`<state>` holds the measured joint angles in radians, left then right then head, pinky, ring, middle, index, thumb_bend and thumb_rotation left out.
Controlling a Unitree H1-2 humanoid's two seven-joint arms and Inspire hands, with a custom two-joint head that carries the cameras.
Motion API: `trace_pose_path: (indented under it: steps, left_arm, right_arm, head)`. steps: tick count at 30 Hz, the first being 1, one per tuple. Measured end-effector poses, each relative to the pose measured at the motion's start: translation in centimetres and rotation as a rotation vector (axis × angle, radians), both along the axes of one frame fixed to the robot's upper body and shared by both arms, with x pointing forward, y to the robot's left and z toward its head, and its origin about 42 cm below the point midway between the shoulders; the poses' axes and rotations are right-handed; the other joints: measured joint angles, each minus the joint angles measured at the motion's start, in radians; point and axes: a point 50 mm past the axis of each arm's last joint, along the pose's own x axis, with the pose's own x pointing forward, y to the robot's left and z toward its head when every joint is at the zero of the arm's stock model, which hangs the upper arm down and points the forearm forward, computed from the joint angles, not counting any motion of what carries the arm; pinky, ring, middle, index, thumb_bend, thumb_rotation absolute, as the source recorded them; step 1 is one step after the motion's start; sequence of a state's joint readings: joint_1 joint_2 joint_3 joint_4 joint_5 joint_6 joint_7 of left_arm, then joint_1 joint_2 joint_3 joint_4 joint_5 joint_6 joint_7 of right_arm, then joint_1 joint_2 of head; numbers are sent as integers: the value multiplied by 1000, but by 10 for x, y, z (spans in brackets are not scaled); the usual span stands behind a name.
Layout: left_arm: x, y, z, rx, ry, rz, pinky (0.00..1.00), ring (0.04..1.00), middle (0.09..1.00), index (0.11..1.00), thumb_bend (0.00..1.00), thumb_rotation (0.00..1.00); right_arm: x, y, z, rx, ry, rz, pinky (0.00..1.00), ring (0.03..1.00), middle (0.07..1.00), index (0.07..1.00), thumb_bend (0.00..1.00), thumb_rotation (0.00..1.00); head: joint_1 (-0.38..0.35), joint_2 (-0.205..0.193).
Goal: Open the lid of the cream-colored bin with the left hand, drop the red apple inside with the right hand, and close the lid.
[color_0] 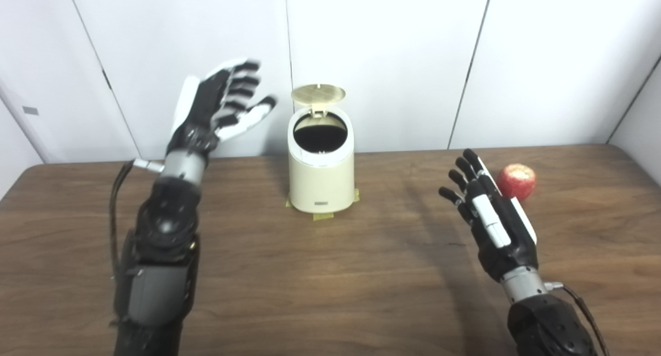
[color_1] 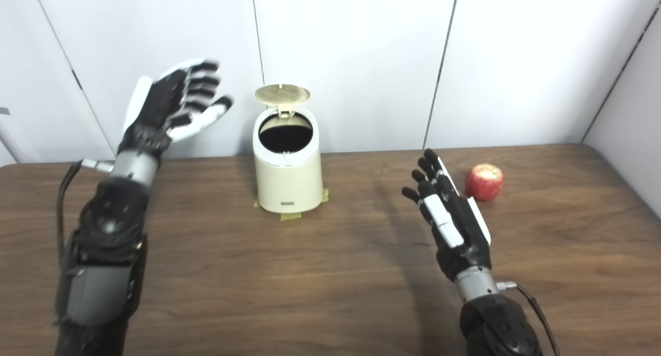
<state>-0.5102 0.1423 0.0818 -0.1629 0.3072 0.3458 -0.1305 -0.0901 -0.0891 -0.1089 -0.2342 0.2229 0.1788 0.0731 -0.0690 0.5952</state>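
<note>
On the table (color_0: 330, 294), the bin (color_0: 320, 178) stands left of the apple (color_0: 517, 181), well apart.

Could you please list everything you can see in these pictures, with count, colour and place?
bin: one, cream-coloured, standing at the middle rear of the table on yellowish tape patches.
lid: one, gold-toned, hinged up at the back of the bin, opening uncovered.
apple: one, red, resting on the table to the right, beside the right fingertips.
table: one, dark brown wood, filling the foreground.
wall panels: white, behind the table.
left hand: one, black and white, open, raised to the left of the bin.
right hand: one, black and white, open, just left of the apple.
</note>
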Motion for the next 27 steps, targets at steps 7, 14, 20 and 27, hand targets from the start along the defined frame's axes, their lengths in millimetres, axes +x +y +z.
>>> trace_pose_path:
  steps: [7,14,20,27]
  left_arm:
    - [-31,48,-30,-171,69,-27,810,839,864,889,482,654]
    - [-67,65,-79,-249,243,-48,822,856,887,907,470,717]
    - [-86,67,-100,-260,302,-38,833,859,895,928,442,736]
    - [-92,69,-106,-267,318,-46,928,888,898,936,462,770]
  right_arm:
    - [-1,-8,4,-21,-7,-12,795,940,976,948,652,557]
    - [-6,-28,36,-83,-46,-87,745,901,939,936,591,470]
    - [-5,-69,58,-327,-29,-190,796,852,907,902,802,271]
    - [4,-110,98,-770,-43,-328,749,860,907,899,801,101]
  head:
    - [-8,5]
    - [-31,15]
    - [-110,29]
    - [-166,34]
